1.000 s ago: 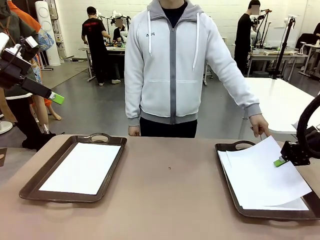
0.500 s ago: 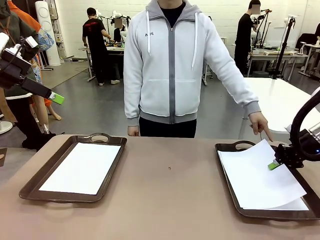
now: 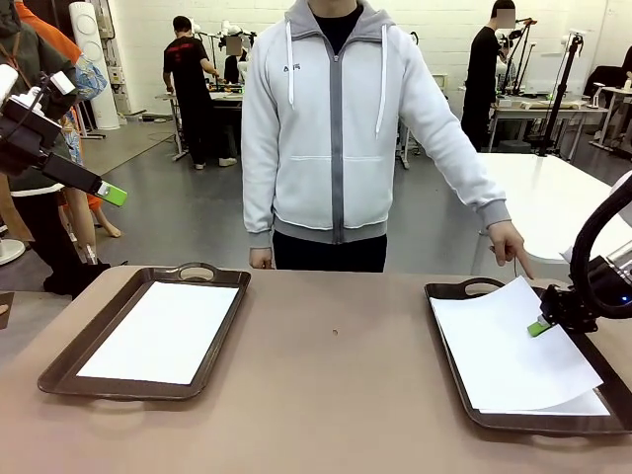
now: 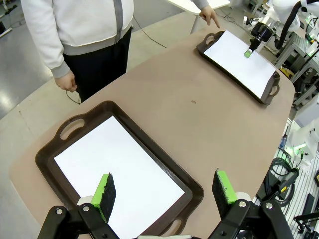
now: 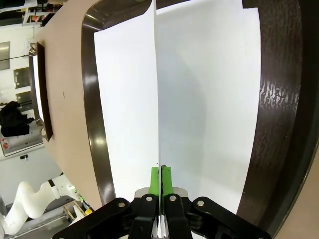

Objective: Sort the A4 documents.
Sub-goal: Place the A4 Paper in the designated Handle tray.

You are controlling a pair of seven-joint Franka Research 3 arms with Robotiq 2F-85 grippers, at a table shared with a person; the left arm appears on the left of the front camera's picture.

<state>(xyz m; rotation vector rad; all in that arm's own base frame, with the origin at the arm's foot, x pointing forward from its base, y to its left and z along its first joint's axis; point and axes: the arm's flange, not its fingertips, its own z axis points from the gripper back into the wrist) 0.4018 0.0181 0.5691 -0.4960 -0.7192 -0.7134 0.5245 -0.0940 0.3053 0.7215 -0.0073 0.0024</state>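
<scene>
Front view: nearest me, the thin white A4 sheet pinched in the right gripper is lying lower and flatter than a second ago, its lifted edge sinking toward the dark brown handled tray on the right. I would judge this sheet is being delivered onto the stack there (another white sheet is peeking out beneath it). The green pads are pressed together on the paper's edge, seen edge-on in the right wrist view. The tray's rim is looking glossy and moulded, the paper matte and limp. Across the brown tabletop, a second matching tray is holding a flat white sheet. The left gripper is hovering above it, fingers spread, holding nothing. Farther off, the person's hand is pointing down at the right tray's far corner.
</scene>
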